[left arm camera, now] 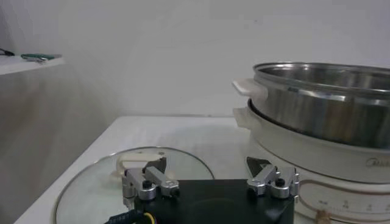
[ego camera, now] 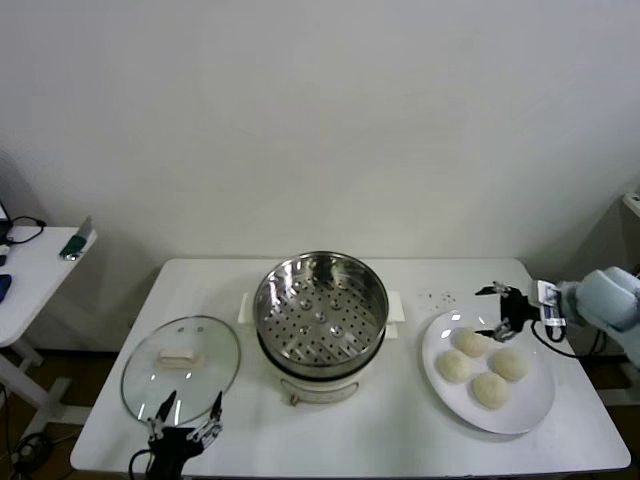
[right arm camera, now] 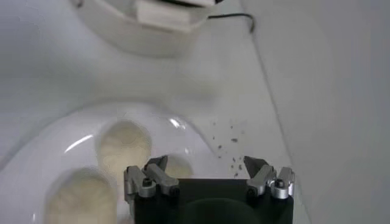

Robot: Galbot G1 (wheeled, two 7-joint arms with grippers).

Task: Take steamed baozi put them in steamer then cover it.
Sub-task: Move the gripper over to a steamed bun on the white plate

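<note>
Four buns [ego camera: 482,365] lie on a plate [ego camera: 536,408], the nearest just below the wide-open, empty right gripper [ego camera: 503,313]. The steamer [ego camera: 320,318] stands between it and the left gripper [ego camera: 187,412], equally spread and empty, at the lid's [ego camera: 181,367] near edge.

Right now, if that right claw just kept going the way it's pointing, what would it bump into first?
Probably the nearest steamed baozi on the white plate. The open right gripper hangs just above the plate's far edge, aimed down toward that bun, though the depth is hard to judge.
</note>
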